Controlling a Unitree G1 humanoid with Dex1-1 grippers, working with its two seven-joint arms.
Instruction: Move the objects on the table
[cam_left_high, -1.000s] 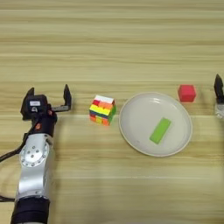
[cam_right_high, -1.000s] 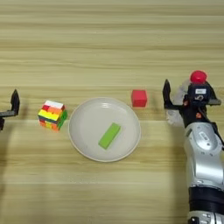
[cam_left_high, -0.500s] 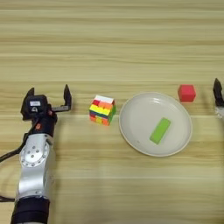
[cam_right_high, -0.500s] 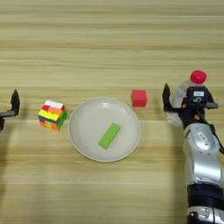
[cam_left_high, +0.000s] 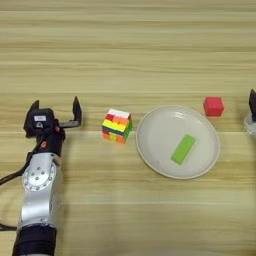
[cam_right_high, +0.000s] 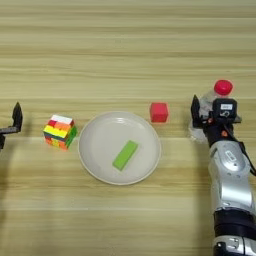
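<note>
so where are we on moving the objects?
Green block already lies in the plate. Right gripper is at the bottle, which stands upright; whether it is gripped I can't tell. Left gripper is open beside the puzzle cube, not touching. Red cube sits untouched behind the plate.

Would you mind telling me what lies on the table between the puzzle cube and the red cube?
The beige plate, holding the flat green block, lies between the puzzle cube and the red cube; both eye views show it.

Matt wooden table; clear bottle, seemingly plastic; silvery arms.
</note>
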